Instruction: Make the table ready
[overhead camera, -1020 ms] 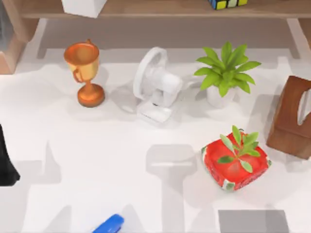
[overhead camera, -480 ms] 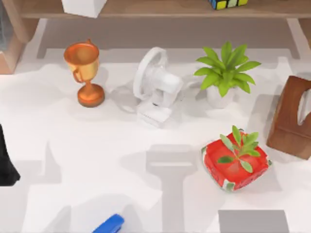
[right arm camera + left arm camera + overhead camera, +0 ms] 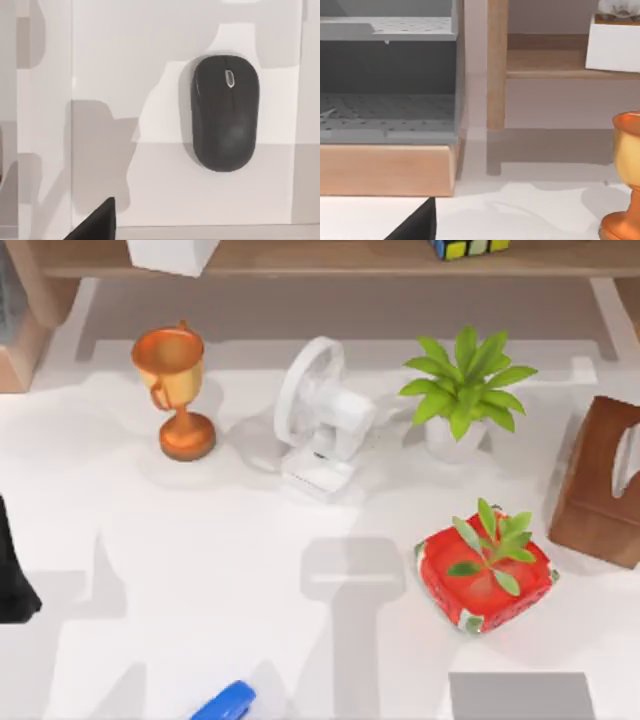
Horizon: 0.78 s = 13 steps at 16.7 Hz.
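White and smooth, the table (image 3: 200, 540), lying flat across the whole top view, back edge running left to right under a brown wooden shelf board (image 3: 330, 257); ends out of frame, so no telling its long axis. Along the back, from left to right: an orange trophy (image 3: 177, 390), upright; a white desk fan (image 3: 320, 415), turned partly sideways; a green potted plant (image 3: 462, 395) in a white pot. Nearer the front on the right, a red watermelon-patterned pot (image 3: 485, 575) with a small leafy sprig, and just beside it, at the right edge, a brown tissue box (image 3: 605, 485). At the front edge, left of centre, the tip of a blue object (image 3: 225, 703), too cropped to name. Up on the shelf board, a white box (image 3: 172, 252) and a coloured puzzle cube (image 3: 468, 246). At the left edge of the table, the black bulk of the left arm (image 3: 12, 570). In the left wrist view, a dark wedge of the left gripper (image 3: 417, 226) low over the white top, facing a grey perforated rack (image 3: 387, 75) and a wooden post (image 3: 496, 65). In the right wrist view, a like wedge of the right gripper (image 3: 97, 225) above the table, with a black mouse (image 3: 225, 112) lying flat, apart from it. Open or closed: cannot tell for either gripper.
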Tool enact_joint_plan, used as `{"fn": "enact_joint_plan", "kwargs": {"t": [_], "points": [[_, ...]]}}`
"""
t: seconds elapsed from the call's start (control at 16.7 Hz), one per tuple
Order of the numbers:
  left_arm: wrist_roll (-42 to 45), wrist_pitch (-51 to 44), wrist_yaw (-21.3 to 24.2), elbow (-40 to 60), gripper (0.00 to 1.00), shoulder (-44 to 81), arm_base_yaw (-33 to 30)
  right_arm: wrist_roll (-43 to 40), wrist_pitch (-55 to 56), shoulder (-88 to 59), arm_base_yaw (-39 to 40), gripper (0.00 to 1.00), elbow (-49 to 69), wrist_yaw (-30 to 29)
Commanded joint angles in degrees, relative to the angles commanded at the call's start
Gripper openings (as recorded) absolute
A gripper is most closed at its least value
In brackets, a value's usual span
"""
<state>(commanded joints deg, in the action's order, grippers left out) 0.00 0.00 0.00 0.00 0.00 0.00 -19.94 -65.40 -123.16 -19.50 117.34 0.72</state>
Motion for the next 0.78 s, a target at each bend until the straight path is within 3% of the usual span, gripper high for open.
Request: {"fn": "enact_joint_plan", "kwargs": {"t": [0.36, 0.78], "points": [[0.0, 0.0, 0.0, 0.0, 1.0, 0.0, 0.0, -3.7, -11.7, -22.4, -2.1, 1.0, 21.8, 0.7], [0.0, 0.0, 0.0, 0.0, 1.0, 0.0, 0.0, -4.2, -13.6, -26.5, -2.0, 1.0, 26.5, 1.2]]}}
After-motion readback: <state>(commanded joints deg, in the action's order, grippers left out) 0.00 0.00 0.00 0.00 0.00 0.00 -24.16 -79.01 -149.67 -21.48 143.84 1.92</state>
